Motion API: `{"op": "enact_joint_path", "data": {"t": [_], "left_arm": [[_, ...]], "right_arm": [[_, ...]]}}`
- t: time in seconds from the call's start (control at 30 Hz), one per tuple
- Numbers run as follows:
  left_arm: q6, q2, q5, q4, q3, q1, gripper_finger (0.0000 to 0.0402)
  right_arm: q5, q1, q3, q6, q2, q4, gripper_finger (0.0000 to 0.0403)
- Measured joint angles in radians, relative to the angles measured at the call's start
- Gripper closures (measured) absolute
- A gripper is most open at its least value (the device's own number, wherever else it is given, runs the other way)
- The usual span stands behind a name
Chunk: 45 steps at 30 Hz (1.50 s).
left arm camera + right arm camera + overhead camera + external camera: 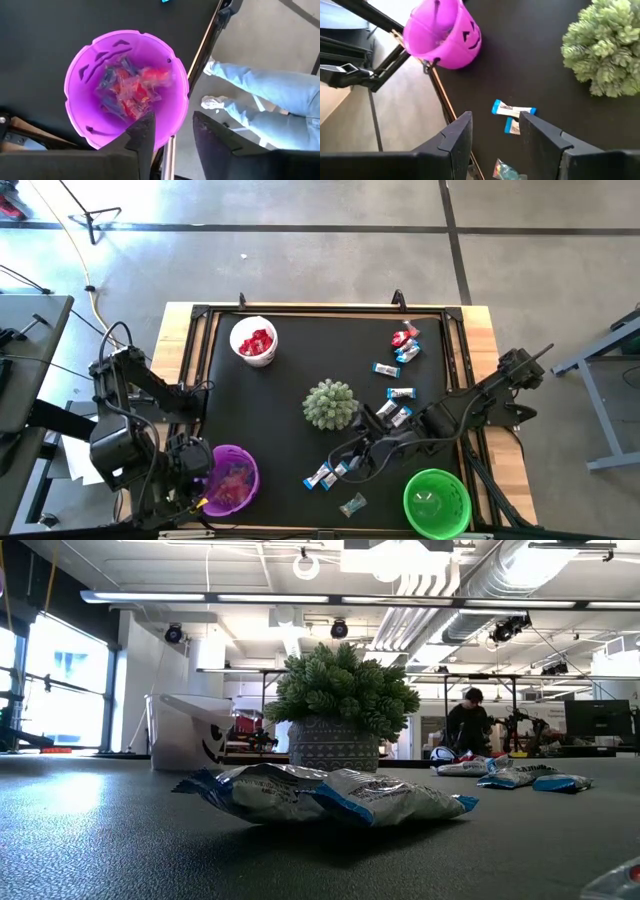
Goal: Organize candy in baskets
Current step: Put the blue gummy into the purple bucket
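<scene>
The purple basket stands at the table's near left and holds pinkish, red and blue candy. My left gripper hangs open above its rim, pointing down, with nothing between the fingers. My right gripper is open above two blue-and-silver candies that lie flat near the table's front middle. A clear-wrapped candy lies beside them. The white basket with red candy stands far left. The green basket stands near right. More candy lies at the far right.
A spiky pale-green ball in a pot stands mid-table, just beyond my right gripper. A black frame rail borders the mat. A person's legs show past the table's edge beside the purple basket. Another person is far off in the room.
</scene>
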Motion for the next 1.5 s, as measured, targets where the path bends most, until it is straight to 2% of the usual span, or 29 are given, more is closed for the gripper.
{"op": "enact_joint_path", "data": {"t": [0.37, 0.7, 0.83, 0.97, 1.4, 1.5], "left_arm": [[0.213, 0.000, -0.058, 0.002, 0.000, 0.091, 0.0266], [0.344, -0.038, -0.158, 0.003, 0.001, 0.176, 0.0266], [0.368, -0.066, -0.204, 0.004, 0.001, 0.195, 0.0266], [0.368, -0.093, -0.227, 0.004, 0.001, 0.211, 0.0266], [0.376, -0.179, -0.291, 0.004, 0.001, 0.217, 0.0266], [0.377, -0.195, -0.298, 0.003, 0.001, 0.217, 0.0266]], "right_arm": [[-0.004, 0.035, 0.000, 0.209, 0.020, -0.054, 0.0246], [-0.016, 0.117, 0.000, 0.495, 0.229, -0.047, 0.0246], [-0.085, 0.128, 0.000, 0.566, 0.313, -0.014, 0.0246], [-0.119, 0.130, 0.000, 0.710, 0.373, 0.015, 0.0246], [-0.094, 0.202, 0.000, 1.157, 0.406, -0.017, 0.0246], [-0.082, 0.208, 0.000, 1.186, 0.408, -0.011, 0.0246]]}}
